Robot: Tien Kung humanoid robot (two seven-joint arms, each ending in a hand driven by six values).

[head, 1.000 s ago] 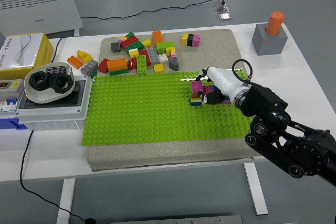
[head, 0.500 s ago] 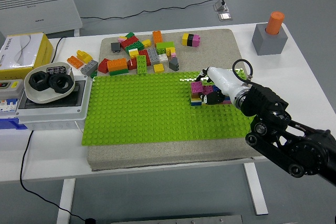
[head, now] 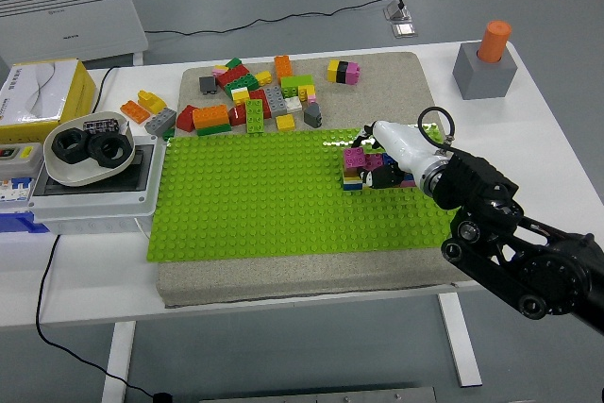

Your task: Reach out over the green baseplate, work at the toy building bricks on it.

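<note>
a: where's the work happening, taking the green baseplate (head: pixel 264 195) as the landmark?

b: toward its right end, nearer the far edge; a small stack of bricks (head: pixel 357 165), pink on top with darker layers under it, stands on the studs there; the right hand (head: pixel 382 159) lies against that stack with its dark fingers curled round the right side, apparently gripping it.

a: anything different from a second ago?

b: barely; hand and stack sit where they did, so i judge it is pressing or holding rather than moving; no brick has come off or gone on.

a: the rest?

b: the loose brick pile (head: pixel 250 99) lies just beyond the baseplate's far edge, untouched; the left arm isn't visible.
</note>
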